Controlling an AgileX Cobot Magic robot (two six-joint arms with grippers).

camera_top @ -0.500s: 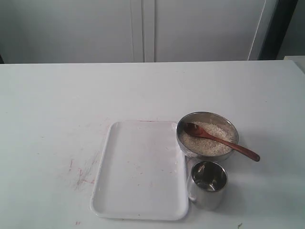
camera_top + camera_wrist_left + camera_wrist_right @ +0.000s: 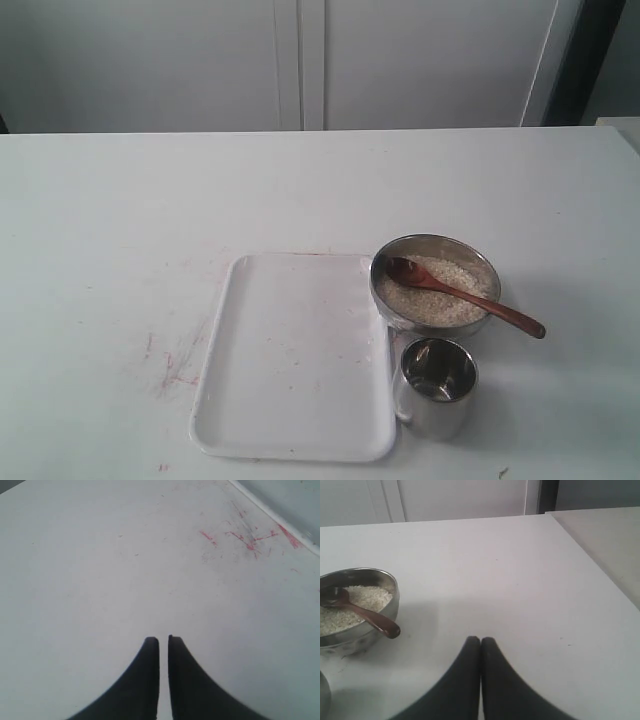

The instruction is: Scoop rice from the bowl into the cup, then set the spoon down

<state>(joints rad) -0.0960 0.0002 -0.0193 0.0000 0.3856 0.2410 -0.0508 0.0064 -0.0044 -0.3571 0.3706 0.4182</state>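
Note:
The steel bowl (image 2: 435,283) holds whitish rice (image 2: 432,292), and the reddish-brown wooden spoon (image 2: 465,295) lies in it, scoop on the grains, handle sticking out over the right rim. The steel cup (image 2: 437,386) stands just in front of the bowl. The right wrist view shows the bowl (image 2: 355,610), the rice (image 2: 350,605) and the spoon (image 2: 362,612) off to one side of my right gripper (image 2: 480,639), which is shut and empty above the table. My left gripper (image 2: 163,639) hovers over bare table, its fingers almost together, holding nothing. Neither gripper shows in the exterior view.
A white rectangular tray (image 2: 295,355) lies left of the bowl and cup, touching the bowl. Red scribble marks (image 2: 170,365) stain the table left of the tray, also red marks (image 2: 240,532) near a tray edge (image 2: 280,517). The table's right edge (image 2: 600,570) runs close by.

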